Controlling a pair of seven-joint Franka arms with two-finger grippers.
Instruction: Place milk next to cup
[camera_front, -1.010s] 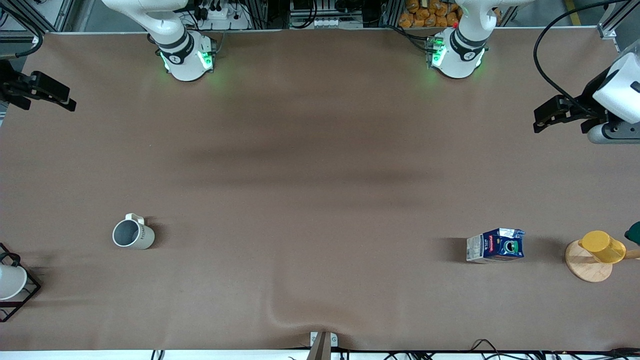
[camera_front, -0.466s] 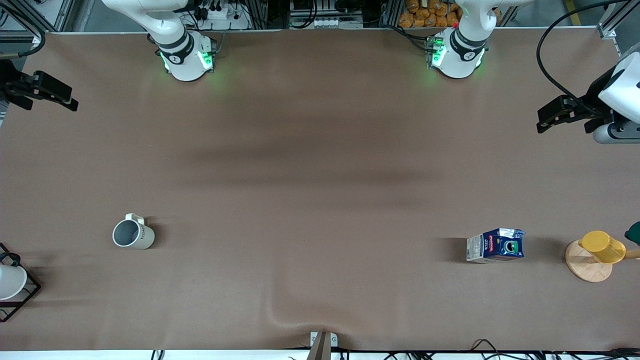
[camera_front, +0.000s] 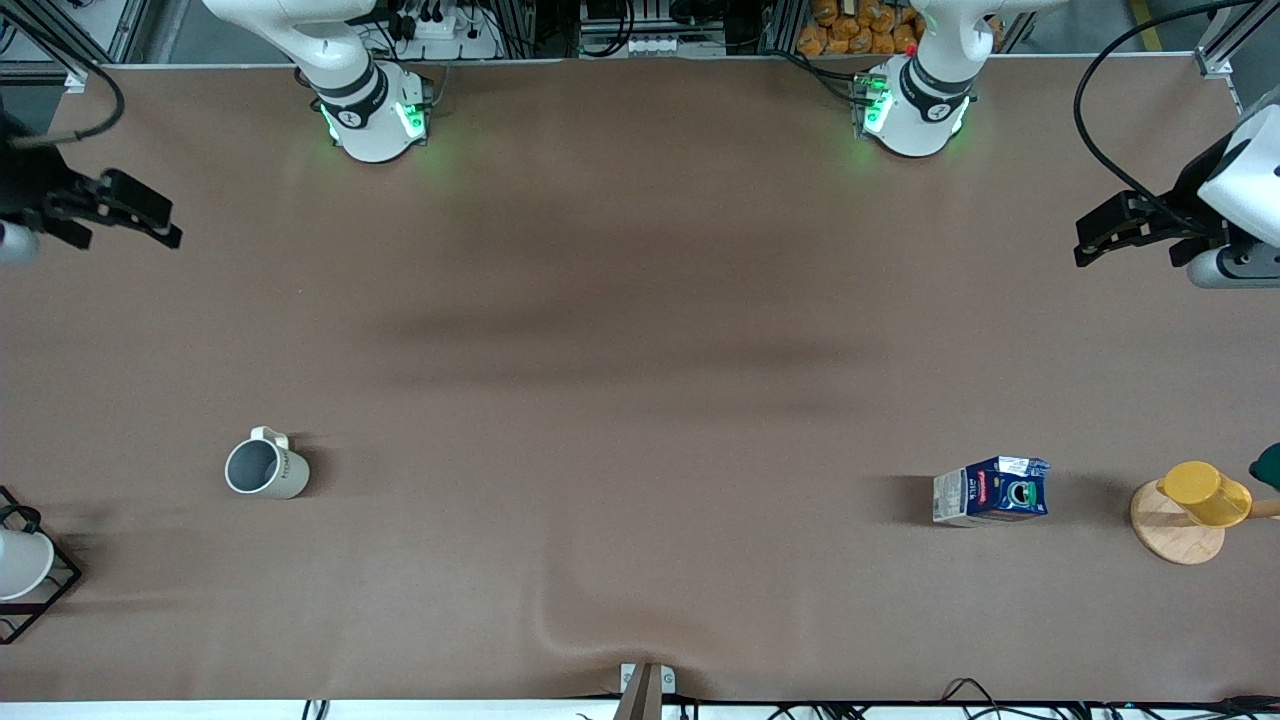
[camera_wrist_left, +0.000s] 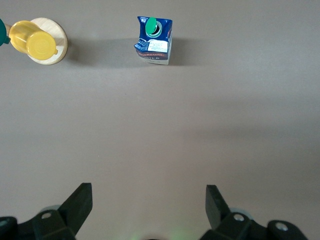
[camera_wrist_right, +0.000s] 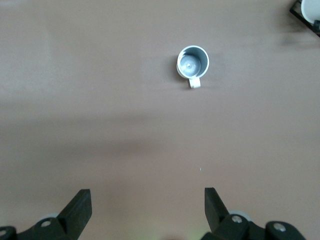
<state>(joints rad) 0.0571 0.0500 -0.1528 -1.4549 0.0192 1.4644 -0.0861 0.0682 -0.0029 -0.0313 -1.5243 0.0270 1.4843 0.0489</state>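
The left gripper (camera_front: 1100, 235) is hanging with its fingers (camera_wrist_left: 80, 205) spread wide and holding nothing, over bare table (camera_front: 640, 350) at the left arm's end, and the right gripper (camera_front: 150, 215) is hovering likewise, fingers (camera_wrist_right: 80, 207) wide apart and empty, over the right arm's end. The milk (camera_front: 992, 491) is standing upright on the table toward the left arm's end, near a yellow cup (camera_front: 1205, 493) on a wooden disc (camera_front: 1170, 530). The cup (camera_front: 266, 468) is sitting upright well apart from the milk, toward the right arm's end, near a white cup (camera_front: 20, 562) in a wire frame (camera_front: 55, 590).
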